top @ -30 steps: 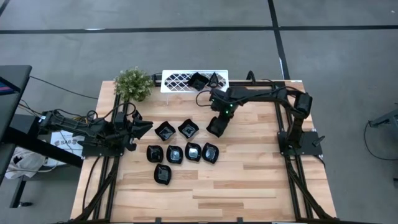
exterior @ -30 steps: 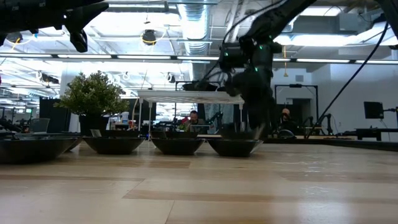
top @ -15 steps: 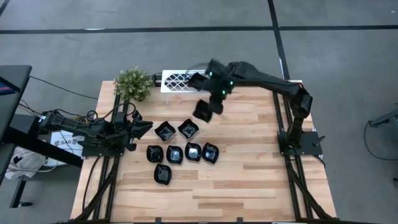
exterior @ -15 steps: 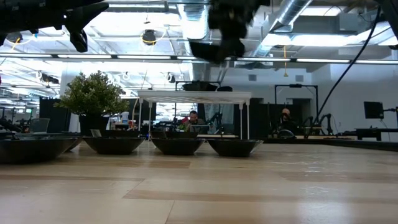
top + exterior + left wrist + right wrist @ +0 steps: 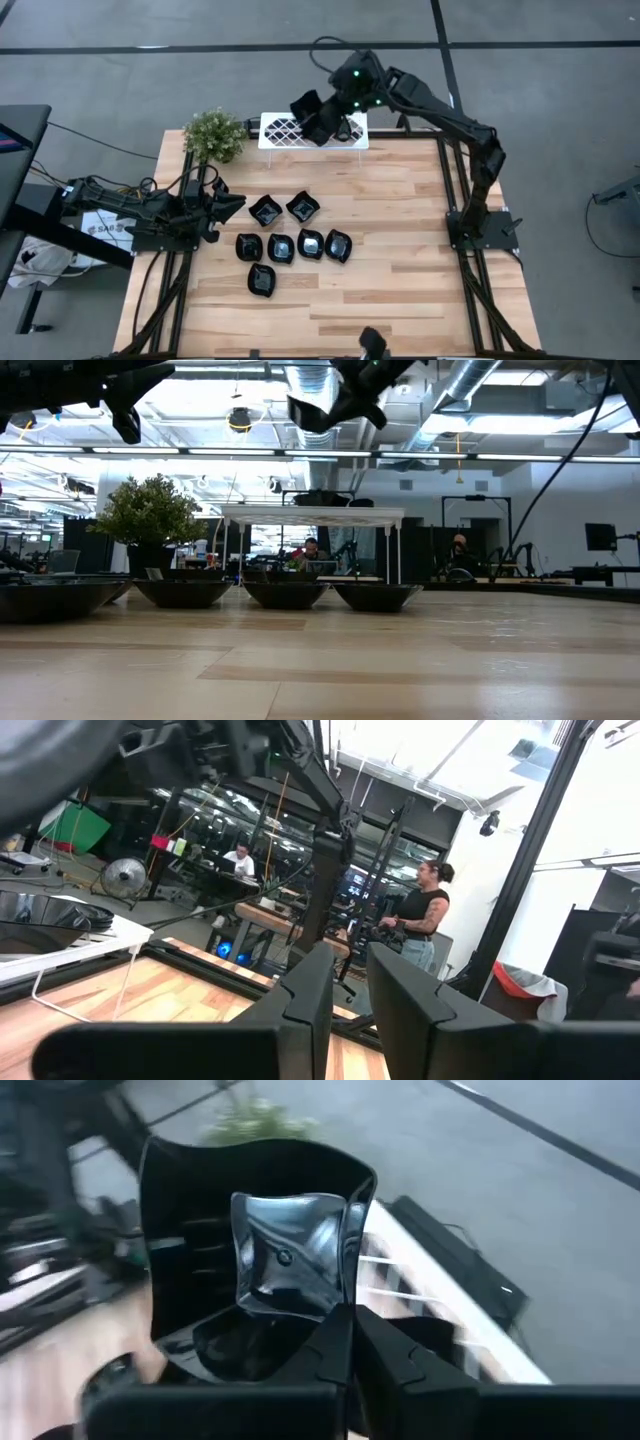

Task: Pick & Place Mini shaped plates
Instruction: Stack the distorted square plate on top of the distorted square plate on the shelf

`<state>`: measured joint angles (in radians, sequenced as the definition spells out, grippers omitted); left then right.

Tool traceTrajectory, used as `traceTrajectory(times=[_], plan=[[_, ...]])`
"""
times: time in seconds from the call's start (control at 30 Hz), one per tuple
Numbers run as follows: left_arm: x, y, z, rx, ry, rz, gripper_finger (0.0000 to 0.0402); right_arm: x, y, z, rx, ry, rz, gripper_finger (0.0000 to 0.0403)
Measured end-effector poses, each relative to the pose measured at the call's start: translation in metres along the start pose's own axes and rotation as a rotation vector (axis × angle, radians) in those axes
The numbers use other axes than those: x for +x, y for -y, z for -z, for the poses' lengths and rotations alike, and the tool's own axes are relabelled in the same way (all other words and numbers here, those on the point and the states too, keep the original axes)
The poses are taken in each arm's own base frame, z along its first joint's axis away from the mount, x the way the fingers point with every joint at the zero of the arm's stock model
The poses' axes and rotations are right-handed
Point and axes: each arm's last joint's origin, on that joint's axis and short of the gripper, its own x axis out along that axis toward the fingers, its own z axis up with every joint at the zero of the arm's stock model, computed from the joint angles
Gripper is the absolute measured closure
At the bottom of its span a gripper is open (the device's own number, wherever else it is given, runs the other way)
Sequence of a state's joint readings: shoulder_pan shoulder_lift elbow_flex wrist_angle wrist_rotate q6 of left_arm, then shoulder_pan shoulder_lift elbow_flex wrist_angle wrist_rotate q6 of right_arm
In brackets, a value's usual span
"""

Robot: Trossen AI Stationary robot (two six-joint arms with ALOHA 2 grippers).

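Observation:
My right gripper is high above the white lattice rack at the table's far edge, shut on one glossy black mini plate. The low view shows that plate well above the rack top, where two more dark plates lie. Several black plates rest on their bases in the middle of the wooden table. My left gripper hovers at the table's left side, fingers slightly apart, with nothing between them. My right gripper pinches the plate's rim between its two fingers, at one edge of the plate. The fingers slant downward toward the table's far left. The plate sticks out beyond the fingertips, tipped up on edge, its glossy hollow facing the wrist, clear of rack and table.
A small green bushy plant stands left of the rack at the far left corner. The table's right half and near part are bare wood. People sit in the room beyond the table.
My right gripper has risen from the table's middle with the plate, travelled toward the far edge and tipped from pointing down to a shallower slant. The plate now hangs clear, high over the rack.

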<state>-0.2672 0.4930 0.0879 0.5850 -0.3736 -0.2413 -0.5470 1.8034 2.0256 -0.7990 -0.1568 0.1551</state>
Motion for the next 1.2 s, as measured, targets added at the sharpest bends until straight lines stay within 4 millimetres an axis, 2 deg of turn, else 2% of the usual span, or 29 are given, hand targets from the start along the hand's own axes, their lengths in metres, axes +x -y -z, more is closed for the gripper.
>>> traceTrajectory(times=[0.17,0.37,0.63,1.03,1.2], plan=[[0.000,0.000,0.000,0.000,0.000,0.000,0.0334,0.007,0.019,0.005,-0.025,-0.055,0.043,0.0400],[0.000,0.000,0.000,-0.001,0.000,0.000,0.0334,0.034,0.036,0.016,-0.086,-0.152,0.036,0.0400],[0.000,0.000,0.000,0.000,0.000,0.000,0.0334,0.059,0.062,0.029,-0.086,-0.242,0.008,0.0400],[0.000,0.000,0.000,0.000,0.000,0.000,0.0334,0.059,0.070,0.033,-0.149,-0.289,-0.009,0.0400],[0.000,0.000,0.000,0.000,0.001,0.000,0.0334,0.071,0.067,0.041,-0.179,-0.339,-0.021,0.0400]])
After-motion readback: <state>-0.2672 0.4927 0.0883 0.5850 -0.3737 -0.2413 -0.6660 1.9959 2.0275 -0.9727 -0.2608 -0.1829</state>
